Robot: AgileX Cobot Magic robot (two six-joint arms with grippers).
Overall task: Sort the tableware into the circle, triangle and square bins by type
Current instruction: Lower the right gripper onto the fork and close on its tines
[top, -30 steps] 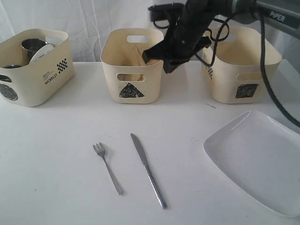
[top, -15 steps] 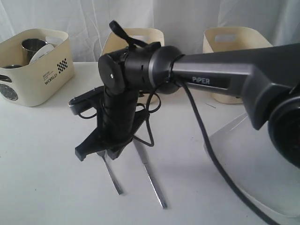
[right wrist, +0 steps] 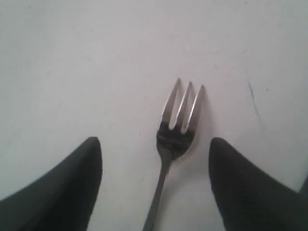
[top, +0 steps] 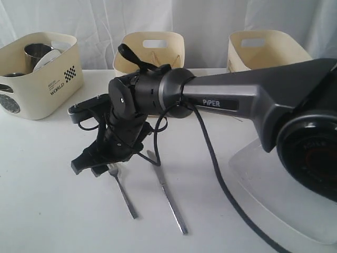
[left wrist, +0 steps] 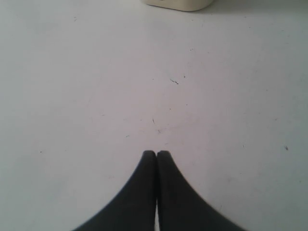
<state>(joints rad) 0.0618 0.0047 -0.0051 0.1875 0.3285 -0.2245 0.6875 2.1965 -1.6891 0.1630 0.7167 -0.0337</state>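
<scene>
Fork (right wrist: 179,127) lies flat on the desk (top: 47,211) beside the knife (top: 168,195), our right jaws spread wide astride its head, left jaws pressed together, empty; we judge the thin steel may skid out on closing.

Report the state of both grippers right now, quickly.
Left gripper: shut, holding nothing, over the white table.
Right gripper: open, straddling the head of the small steel three-tined fork, not gripping it.

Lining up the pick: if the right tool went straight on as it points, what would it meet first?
Probably the fork, whose head lies between the open fingers of the right tool; height above it unclear.
</scene>
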